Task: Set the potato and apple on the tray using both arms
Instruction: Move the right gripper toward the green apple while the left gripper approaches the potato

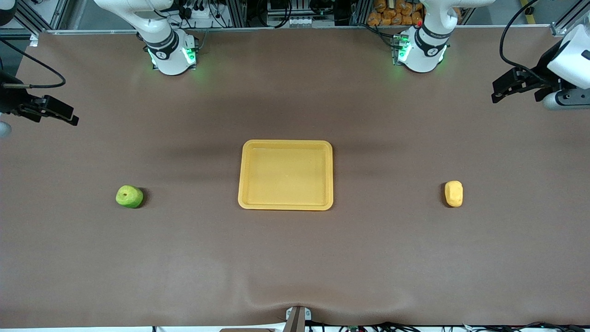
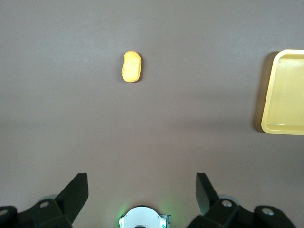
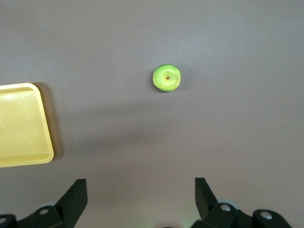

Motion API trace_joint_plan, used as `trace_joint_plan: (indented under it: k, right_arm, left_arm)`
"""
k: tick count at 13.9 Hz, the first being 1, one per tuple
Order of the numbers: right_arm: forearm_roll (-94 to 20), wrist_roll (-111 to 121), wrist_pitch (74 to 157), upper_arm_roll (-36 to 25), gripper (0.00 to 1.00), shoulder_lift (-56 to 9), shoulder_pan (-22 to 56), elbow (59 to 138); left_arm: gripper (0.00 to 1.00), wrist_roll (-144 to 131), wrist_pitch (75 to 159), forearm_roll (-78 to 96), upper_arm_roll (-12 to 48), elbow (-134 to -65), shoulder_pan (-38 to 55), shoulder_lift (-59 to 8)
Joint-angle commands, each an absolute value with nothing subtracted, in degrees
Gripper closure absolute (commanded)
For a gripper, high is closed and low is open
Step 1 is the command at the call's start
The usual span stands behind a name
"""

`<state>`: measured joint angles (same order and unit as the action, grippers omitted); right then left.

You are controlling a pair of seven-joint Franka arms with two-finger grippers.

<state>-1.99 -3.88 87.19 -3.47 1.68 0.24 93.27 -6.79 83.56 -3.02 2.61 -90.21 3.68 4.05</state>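
White arms, dark bands, black claws.

The tray lies between the apple and the potato.

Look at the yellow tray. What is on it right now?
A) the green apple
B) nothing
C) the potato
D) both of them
B: the tray is bare, while the apple lies on the table toward the right arm's end and the potato toward the left arm's end.
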Motion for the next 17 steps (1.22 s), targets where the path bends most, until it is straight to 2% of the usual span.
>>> trace_joint_plan:
  k: [1, 9, 15, 17]
  right_arm:
    - [-1.14, -4.66, 86.04, -3.25, 0.0, 0.36, 0.09, 91.32]
    - [-1.41, -4.75, 86.22, -3.25, 0.0, -0.53, 0.18, 91.32]
    - [-1.58, -4.92, 86.04, -3.25, 0.0, -9.83, 0.79, 86.66]
    - [-1.58, -4.92, 85.96, -3.16, 0.0, -10.63, 1.05, 86.66]
  left_arm:
    - [0.0, -6.33, 82.79, -2.9, 2.55, -89.12, 3.52, 3.69]
    - [0.0, -6.24, 82.79, -2.81, 2.55, -88.16, 3.43, 2.99]
    - [0.0, -5.98, 82.79, -2.11, 1.85, -89.12, 1.49, 1.68]
    - [0.0, -6.06, 83.4, -2.11, 1.85, -90.17, 1.49, 1.06]
